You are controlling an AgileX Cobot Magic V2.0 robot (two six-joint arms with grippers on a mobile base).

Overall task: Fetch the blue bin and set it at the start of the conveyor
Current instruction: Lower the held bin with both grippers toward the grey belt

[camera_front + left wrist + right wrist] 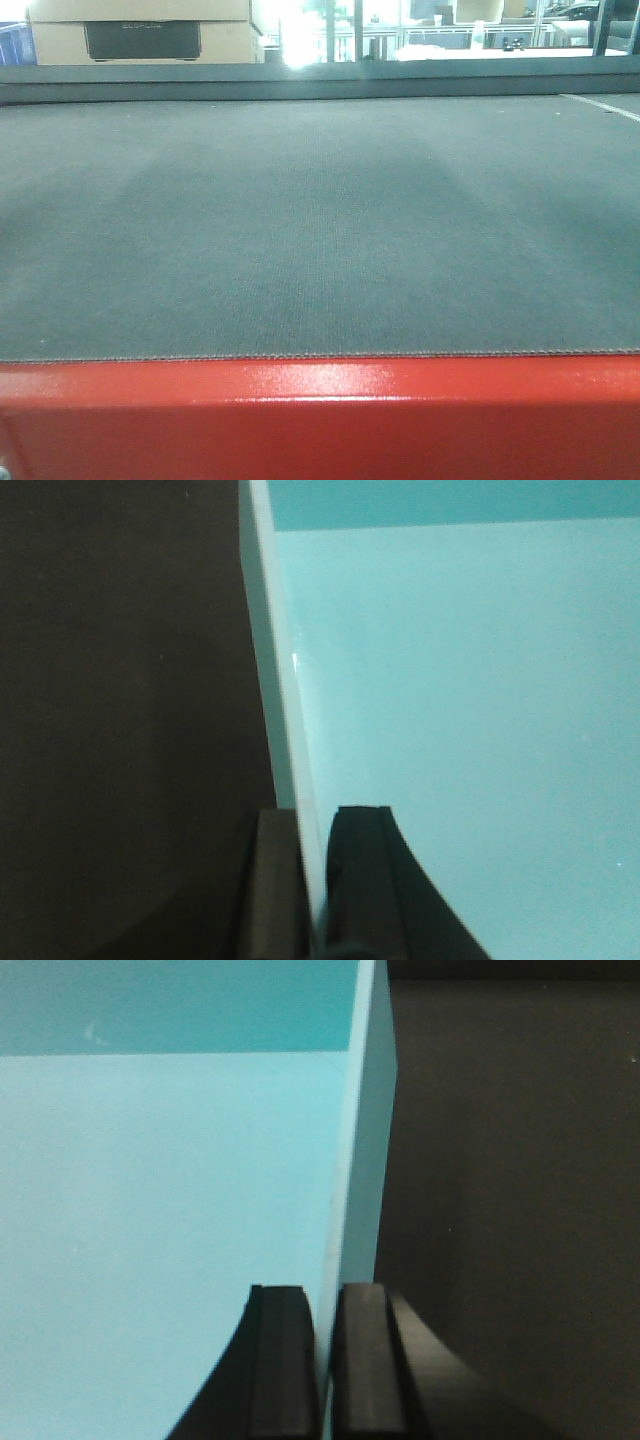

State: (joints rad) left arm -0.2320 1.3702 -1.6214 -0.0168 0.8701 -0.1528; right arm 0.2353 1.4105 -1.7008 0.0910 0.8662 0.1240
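Note:
The blue bin (470, 730) is a pale cyan tub that fills the right of the left wrist view and the left of the right wrist view (160, 1210). My left gripper (312, 880) is shut on the bin's left wall, one finger inside and one outside. My right gripper (327, 1360) is shut on the bin's right wall in the same way. The conveyor start (320, 220) is a wide dark grey belt with a glossy red frame (320, 415) along its near edge in the front view. The bin and both grippers do not show in the front view.
A dark surface lies outside the bin walls in both wrist views (120, 730) (510, 1210). Beyond the belt's far edge stand stacked cardboard boxes (140, 30) at the left and bright glass partitions (450, 30) at the right.

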